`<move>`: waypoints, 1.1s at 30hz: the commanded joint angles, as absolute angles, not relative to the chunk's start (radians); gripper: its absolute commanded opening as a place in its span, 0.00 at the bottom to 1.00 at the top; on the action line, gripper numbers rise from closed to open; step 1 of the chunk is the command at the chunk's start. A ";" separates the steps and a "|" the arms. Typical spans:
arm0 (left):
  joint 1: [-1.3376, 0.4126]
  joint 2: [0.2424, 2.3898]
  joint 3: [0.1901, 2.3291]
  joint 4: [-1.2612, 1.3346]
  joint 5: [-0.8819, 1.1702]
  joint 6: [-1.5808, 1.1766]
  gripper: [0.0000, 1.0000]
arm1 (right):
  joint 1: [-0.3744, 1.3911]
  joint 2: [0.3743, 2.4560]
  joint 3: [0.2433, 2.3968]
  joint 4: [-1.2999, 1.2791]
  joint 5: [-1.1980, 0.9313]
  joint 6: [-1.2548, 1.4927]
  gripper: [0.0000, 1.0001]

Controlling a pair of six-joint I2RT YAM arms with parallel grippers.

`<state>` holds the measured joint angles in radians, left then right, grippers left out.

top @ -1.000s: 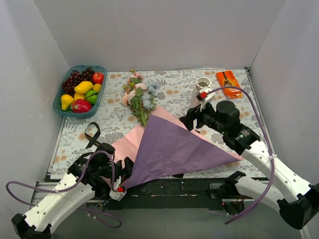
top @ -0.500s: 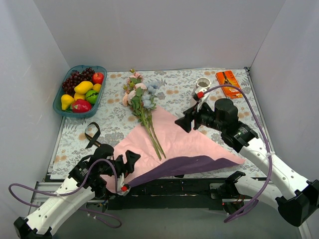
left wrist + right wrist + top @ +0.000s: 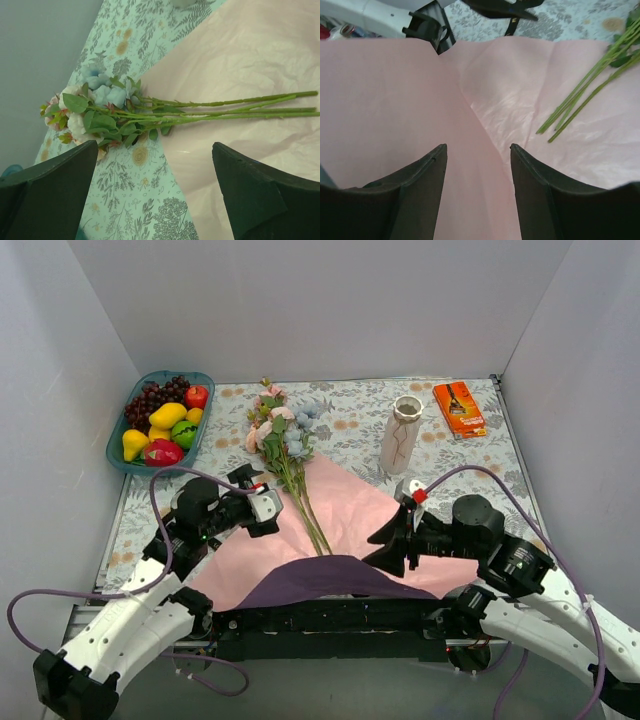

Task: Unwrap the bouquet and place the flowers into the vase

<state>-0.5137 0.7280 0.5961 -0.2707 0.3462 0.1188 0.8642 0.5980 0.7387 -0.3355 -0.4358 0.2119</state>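
The bouquet is unwrapped: its paper [image 3: 352, 508] lies spread flat, pink side up, with a purple flap [image 3: 312, 583] folded over at the near edge. The flowers [image 3: 278, 432] lie bare, blooms on the tablecloth and green stems [image 3: 312, 525] on the paper. The cream vase [image 3: 400, 436] stands upright behind the paper. My left gripper [image 3: 268, 508] hovers open just left of the stems, flowers [image 3: 100, 110] ahead of it. My right gripper [image 3: 376, 546] is open low over the pink paper [image 3: 395, 100], a crease running between its fingers, stem ends [image 3: 580, 100] to its left.
A teal basket of fruit [image 3: 160, 430] sits at the back left. An orange box [image 3: 459, 408] lies at the back right beside the vase. Grey walls close in the floral tablecloth [image 3: 350, 420] on three sides.
The purple flap has dropped away, baring the pink paper and the stems. My left gripper let go, opened and moved up beside the stems. My right arm pulled back toward the near edge, uncovering the vase.
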 commanded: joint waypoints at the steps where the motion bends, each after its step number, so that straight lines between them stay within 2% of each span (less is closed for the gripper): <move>1: -0.500 0.644 0.632 -0.284 0.452 -0.003 0.98 | 0.958 0.563 0.693 -0.408 -0.370 0.305 0.61; 8: -0.500 0.672 0.727 -0.269 0.318 -0.173 0.98 | 1.046 0.566 0.689 -0.448 -0.348 0.365 0.58; 14: -0.492 0.877 0.883 -0.345 0.183 -0.405 0.98 | 1.167 0.589 0.784 -0.538 -0.244 0.379 0.58; 17: -0.437 1.010 0.981 -0.440 0.233 -0.520 0.98 | 1.172 0.681 0.970 -0.629 -0.093 0.301 0.63; 21: -0.338 1.106 1.098 -0.482 0.339 -0.627 0.98 | 1.172 0.926 1.202 -0.768 0.335 0.200 0.66; 22: -0.312 1.117 1.112 -0.488 0.350 -0.643 0.98 | 1.172 1.033 1.291 -0.811 0.394 0.181 0.67; 25: -0.279 1.155 1.159 -0.531 0.354 -0.666 0.98 | 1.161 1.184 1.432 -0.804 0.494 0.141 0.74; 29: -0.241 1.177 1.190 -0.583 0.331 -0.650 0.98 | 1.086 1.244 1.517 -0.662 0.473 0.133 0.94; 33: -0.169 1.189 1.181 -0.601 0.377 -0.669 0.98 | 0.959 1.294 1.564 -0.629 0.157 0.112 0.96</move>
<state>-0.2283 1.1893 1.1561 -0.5442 0.3340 -0.6373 1.0550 1.2926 1.4551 -0.7059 0.3374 0.1493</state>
